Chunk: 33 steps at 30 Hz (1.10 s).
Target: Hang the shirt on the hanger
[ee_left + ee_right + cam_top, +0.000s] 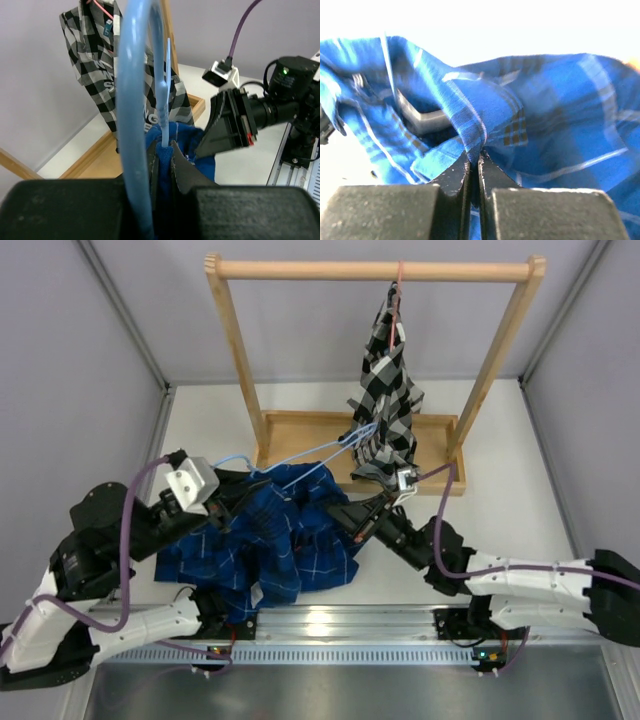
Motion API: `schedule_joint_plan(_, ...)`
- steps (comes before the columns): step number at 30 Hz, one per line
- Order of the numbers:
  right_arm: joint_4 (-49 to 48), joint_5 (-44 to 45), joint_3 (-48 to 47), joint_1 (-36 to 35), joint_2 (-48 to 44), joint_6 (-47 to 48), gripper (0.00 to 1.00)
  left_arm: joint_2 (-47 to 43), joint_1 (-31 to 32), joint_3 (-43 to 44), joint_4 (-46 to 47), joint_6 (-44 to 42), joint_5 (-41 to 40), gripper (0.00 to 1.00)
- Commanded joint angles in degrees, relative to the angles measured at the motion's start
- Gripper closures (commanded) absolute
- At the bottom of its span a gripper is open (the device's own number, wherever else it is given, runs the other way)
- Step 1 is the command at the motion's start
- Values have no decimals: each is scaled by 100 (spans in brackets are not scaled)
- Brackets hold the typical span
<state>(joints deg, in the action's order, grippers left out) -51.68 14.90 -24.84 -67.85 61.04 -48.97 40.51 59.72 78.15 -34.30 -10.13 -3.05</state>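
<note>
Two grips: my left end effector point(165, 149) pinches the hanger point(124, 100), right end effector point(474, 161) pinches a shirt point(550, 115) fold; cloth hides part of the hanger

Bright, even overhead light, with glare on the metal rail point(330, 625) at the counter's point(520, 530) near edge. The right wrist view is blown white above the blurred shirt point(545, 115). In the left wrist view, the hanger point(131, 100) wire is defocused near the lens.
</note>
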Motion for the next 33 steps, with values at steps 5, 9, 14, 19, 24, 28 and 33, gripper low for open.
schedule_joint_plan(5, 3311, -1242, -1748, 1588, -918, 889, 100, -799, 22, -168, -181, 90, 182, 100)
schedule_joint_plan(9, 4542, -1831, -2761, 2039, -611, 1502, 100, -975, 22, -326, -532, 178, 279, 100)
schedule_joint_plan(14, 5877, -1824, -3885, 2407, -452, 1961, 100, -1010, 22, -458, -876, 362, -168, 100)
schedule_joint_plan(19, 6670, -1639, -4582, 2672, -224, 2427, 100, -1072, 22, -687, -1139, 503, -591, 100)
schedule_joint_plan(24, 7224, -1157, -5188, 2786, 189, 2962, 100, -879, 22, -766, -1421, 565, -802, 100)
schedule_joint_plan(28, 7251, -629, -5391, 2830, 461, 3306, 100, -878, 22, -766, -1553, 600, -969, 100)
schedule_joint_plan(33, 7339, -120, -5689, 2945, 787, 3367, 100, -1001, 22, -766, -1737, 653, -1321, 100)
